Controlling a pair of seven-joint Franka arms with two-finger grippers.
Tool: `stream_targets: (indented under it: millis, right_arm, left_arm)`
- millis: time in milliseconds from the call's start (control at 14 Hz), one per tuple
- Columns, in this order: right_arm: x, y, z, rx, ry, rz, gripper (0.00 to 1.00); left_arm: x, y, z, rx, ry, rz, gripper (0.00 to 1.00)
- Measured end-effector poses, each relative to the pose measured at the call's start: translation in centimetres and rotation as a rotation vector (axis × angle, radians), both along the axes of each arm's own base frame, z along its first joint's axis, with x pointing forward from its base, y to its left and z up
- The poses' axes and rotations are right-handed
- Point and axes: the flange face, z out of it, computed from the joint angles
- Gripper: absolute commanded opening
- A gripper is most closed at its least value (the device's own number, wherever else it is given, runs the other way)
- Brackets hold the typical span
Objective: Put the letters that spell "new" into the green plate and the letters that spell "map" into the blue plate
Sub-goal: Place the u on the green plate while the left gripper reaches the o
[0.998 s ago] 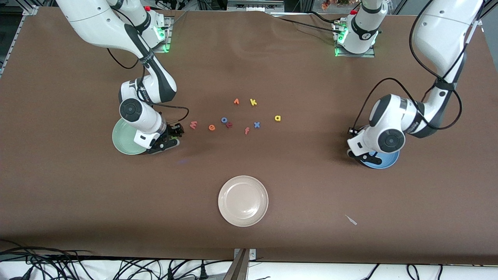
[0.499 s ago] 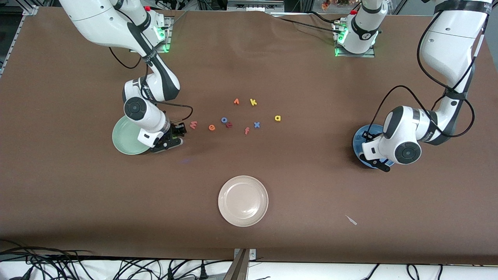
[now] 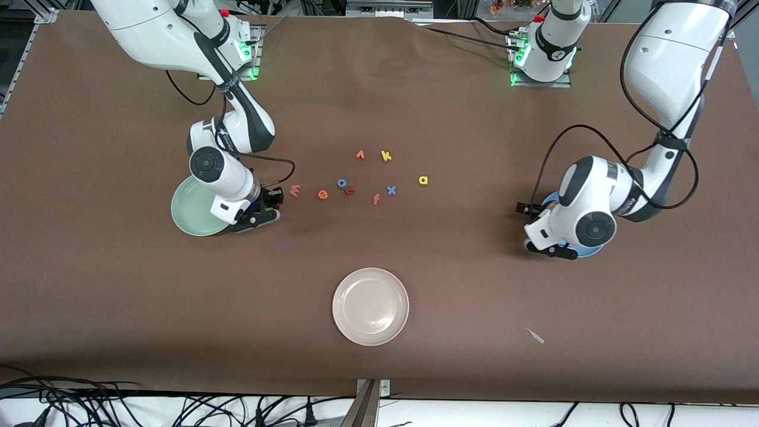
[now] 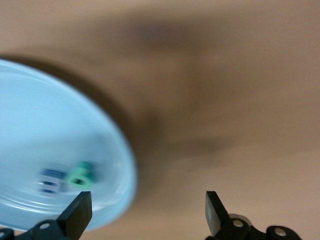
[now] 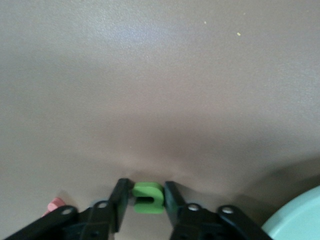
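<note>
My right gripper [image 5: 145,194] is down at the table beside the green plate [image 3: 188,209], its fingers shut on the green n [image 5: 148,197]. The pinkish-red w [image 3: 295,190] and orange e [image 3: 322,194] lie close by, toward the table's middle. The yellow a [image 3: 423,179] lies toward the left arm's end. My left gripper [image 4: 147,212] stands open and empty over the rim of the blue plate [image 4: 45,120]. In that plate lie the teal p [image 4: 80,175] and the blue m [image 4: 50,181]. The left arm hides most of that plate in the front view.
A cream-white plate [image 3: 370,306] sits nearer the front camera at mid-table. Other letters lie around the middle: yellow k [image 3: 386,156], an orange piece [image 3: 360,155], a blue round letter [image 3: 342,182], a dark red one [image 3: 350,190], orange f [image 3: 376,199], blue x [image 3: 391,190].
The left gripper opened and its hand swung over the blue plate, then back toward the table's middle. The right gripper's fingers closed in on the green n.
</note>
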Motion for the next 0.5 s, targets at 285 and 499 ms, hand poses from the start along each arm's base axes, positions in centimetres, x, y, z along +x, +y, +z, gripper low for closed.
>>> stream_targets:
  millis: [285,499]
  right_arm:
    - [0.1,-0.1,0.3,0.0,-0.004,-0.001,0.19]
    - [0.5,-0.2,1.0,-0.005,0.007,-0.002,0.19]
  left_arm:
    - [-2.9,-8.2,2.4,0.021,-0.062,0.127,1.0]
    - [-6.5,-14.4,2.4,-0.002,-0.124,0.202,1.0]
